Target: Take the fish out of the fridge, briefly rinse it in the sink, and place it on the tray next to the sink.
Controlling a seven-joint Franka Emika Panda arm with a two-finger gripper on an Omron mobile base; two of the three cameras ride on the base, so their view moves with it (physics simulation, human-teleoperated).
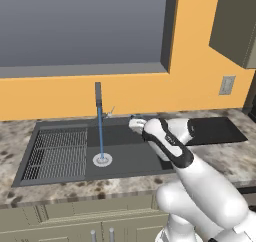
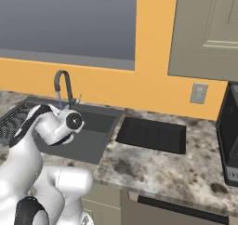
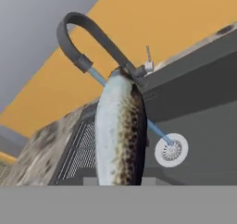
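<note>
The speckled silvery fish (image 3: 119, 135) rises from the bottom of the hand view, held lengthwise, and it hides the fingertips. My gripper (image 1: 135, 122) is shut on it above the back part of the dark sink (image 1: 130, 156), to the right of the faucet (image 1: 98, 98). A blue stream of water (image 1: 100, 133) falls from the spout onto the round drain (image 1: 102, 160), left of the fish and not touching it. The flat black tray (image 1: 215, 130) lies on the counter right of the sink, bare. The fridge is out of view.
The sink's ribbed grid (image 1: 57, 153) takes up its left half. The faucet handle (image 3: 148, 61) stands by the back rim. A wall outlet (image 1: 227, 85) sits above the tray. A dark appliance (image 2: 230, 140) stands at the counter's right end, under an upper cabinet (image 2: 204, 29).
</note>
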